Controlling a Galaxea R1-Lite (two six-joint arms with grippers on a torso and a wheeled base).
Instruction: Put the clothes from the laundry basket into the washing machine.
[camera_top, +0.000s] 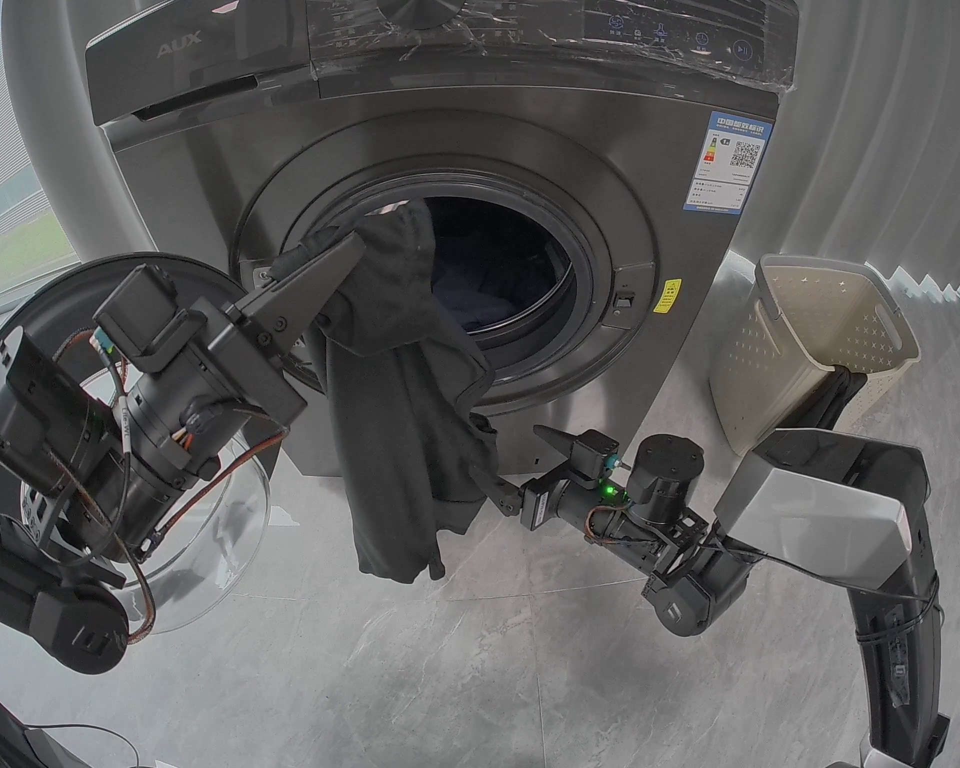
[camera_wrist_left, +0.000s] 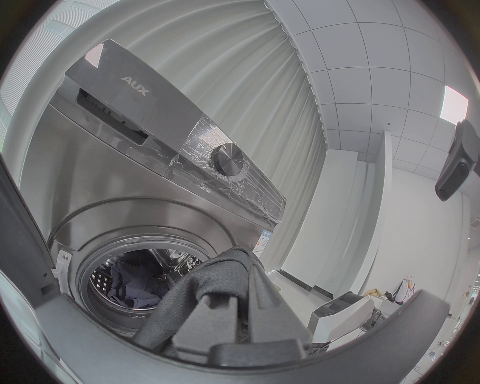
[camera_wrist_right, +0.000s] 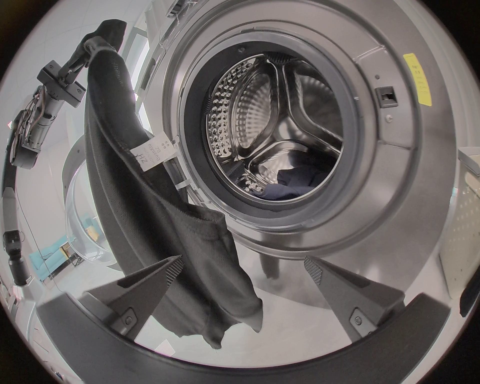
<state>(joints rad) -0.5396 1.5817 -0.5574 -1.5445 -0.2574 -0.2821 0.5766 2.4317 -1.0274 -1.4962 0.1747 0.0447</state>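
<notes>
Two pincers and five further items, listed left to right. Item one: the round glass door (camera_top: 225, 510) of the washing machine (camera_top: 620, 150) is standing swung open at the far left, above the grey tiled floor (camera_top: 500, 660). Item two: the left pincer (camera_top: 340, 240) is hovering at the left rim of the machine's opening, its jaws clamped on the top of a dark garment (camera_top: 400, 400); the left wrist view is showing the pincer (camera_wrist_left: 240, 305) with that cloth (camera_wrist_left: 215, 280) bunched between the fingers. Item three: the dark garment is hanging from that grip down the front of the machine, outside the drum, its lower hem dangling clear of the floor; a white tag is showing on it in the right wrist view (camera_wrist_right: 150, 215). Item four: the drum (camera_wrist_right: 250, 110) is lying open behind the garment, with a dark blue piece of clothing (camera_wrist_right: 295, 182) resting on its bottom. Item five: the right pincer (camera_top: 510, 458) is hanging low before the machine, just beside the garment's lower edge, its jaws standing wide apart and gripping nothing; whether one finger is touching the cloth cannot be told. Item six: the pale perforated laundry basket (camera_top: 800, 330) is standing on the floor to the right of the machine.
</notes>
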